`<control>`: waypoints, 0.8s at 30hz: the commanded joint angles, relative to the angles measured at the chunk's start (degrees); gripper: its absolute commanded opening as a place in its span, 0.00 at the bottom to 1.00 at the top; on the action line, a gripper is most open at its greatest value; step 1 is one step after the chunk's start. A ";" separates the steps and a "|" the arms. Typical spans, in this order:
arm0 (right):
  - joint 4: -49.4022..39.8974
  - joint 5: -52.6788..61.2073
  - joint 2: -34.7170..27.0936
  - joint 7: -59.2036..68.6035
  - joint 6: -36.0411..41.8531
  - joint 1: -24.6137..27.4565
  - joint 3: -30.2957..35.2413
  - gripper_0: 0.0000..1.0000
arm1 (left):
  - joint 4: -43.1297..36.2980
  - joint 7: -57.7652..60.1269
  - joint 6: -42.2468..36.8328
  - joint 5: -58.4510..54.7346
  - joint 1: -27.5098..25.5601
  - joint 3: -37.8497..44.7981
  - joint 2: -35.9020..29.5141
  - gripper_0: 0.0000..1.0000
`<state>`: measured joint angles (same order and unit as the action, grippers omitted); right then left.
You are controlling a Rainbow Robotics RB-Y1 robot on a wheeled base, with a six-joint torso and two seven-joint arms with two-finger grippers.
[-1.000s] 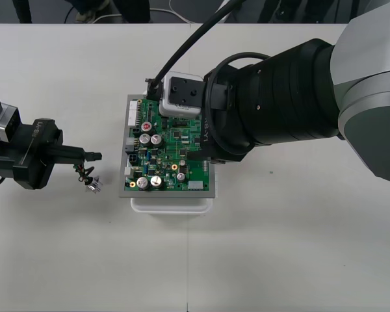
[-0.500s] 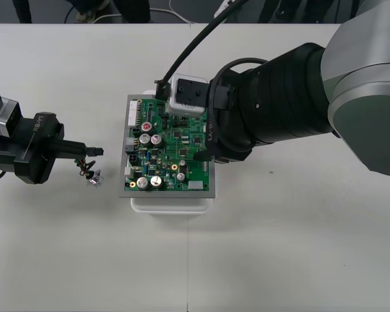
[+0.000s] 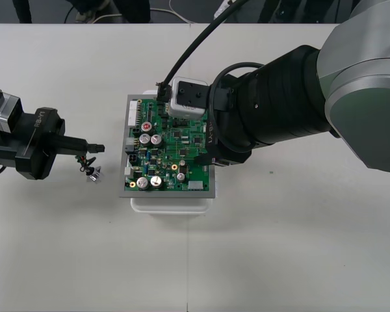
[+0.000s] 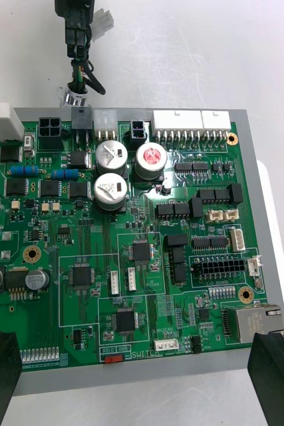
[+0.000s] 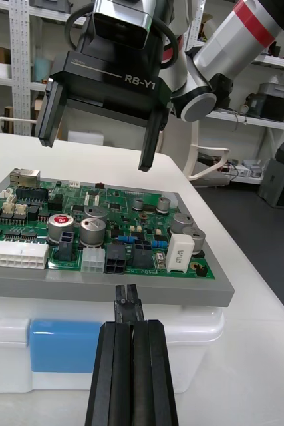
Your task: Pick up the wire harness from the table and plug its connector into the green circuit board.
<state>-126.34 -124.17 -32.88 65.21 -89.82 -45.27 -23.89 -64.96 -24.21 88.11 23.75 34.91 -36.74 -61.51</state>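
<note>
Left gripper [image 3: 96, 149]: pinched tight on the harness [image 3: 90, 170] plug [image 5: 127, 307], just left of the green board [image 3: 172, 156], not plugged in
Socket [image 3: 93, 175]: dangling on its wires below the plug
Right gripper [image 5: 96, 154]: spread wide over the board

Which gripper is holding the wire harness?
The left gripper, shut on the harness beside the green board; the right gripper hangs open above it, empty.
</note>
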 commanded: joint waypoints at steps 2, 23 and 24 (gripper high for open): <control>-0.22 1.39 0.54 0.27 -0.18 -0.26 -0.19 1.00 | 0.36 -3.92 1.89 1.21 3.24 -0.26 0.34 0.00; 1.89 1.65 3.62 1.24 -0.18 -2.19 0.25 1.00 | 0.89 -1.63 1.89 2.80 4.91 -0.35 2.54 0.00; 2.33 1.65 3.88 0.97 -0.18 -2.37 0.16 1.00 | 0.89 -1.54 1.89 2.80 5.00 -0.35 2.71 0.00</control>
<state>-124.67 -122.72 -30.50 65.30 -89.82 -45.35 -23.89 -64.15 -24.20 88.11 26.29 37.02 -36.74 -60.13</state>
